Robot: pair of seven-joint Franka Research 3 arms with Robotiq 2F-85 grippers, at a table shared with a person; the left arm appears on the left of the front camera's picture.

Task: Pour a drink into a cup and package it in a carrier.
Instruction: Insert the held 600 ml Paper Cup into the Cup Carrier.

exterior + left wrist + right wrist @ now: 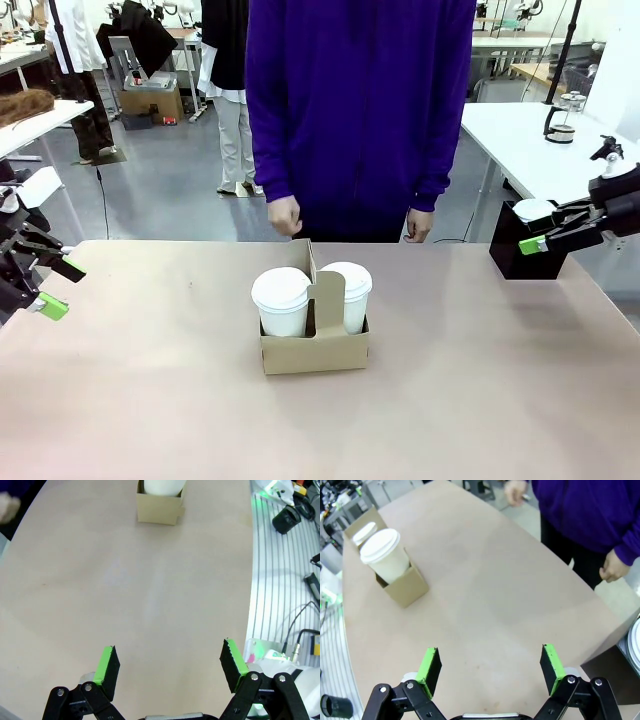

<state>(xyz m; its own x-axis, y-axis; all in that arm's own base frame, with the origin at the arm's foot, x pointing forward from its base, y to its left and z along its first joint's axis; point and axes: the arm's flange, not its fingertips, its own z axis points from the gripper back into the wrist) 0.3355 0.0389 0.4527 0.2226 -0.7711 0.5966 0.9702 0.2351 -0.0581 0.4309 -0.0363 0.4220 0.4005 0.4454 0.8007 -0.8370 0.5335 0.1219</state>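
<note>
Both cups (281, 300) lidded and seated in the carrier (314, 350), well ahead of the left gripper (167, 665) and right gripper (490, 667), both spread wide, holding nothing. Could tip if knocked or lifted off-centre by the handle tab.

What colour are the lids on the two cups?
White lids, clearest in the front view.

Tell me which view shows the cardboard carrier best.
The front view: the carrier sits mid-table, whole, with its handle tab and both lidded cups visible. The right wrist view shows it farther off from a corner; the left wrist view catches its lower part at the top edge.
</note>
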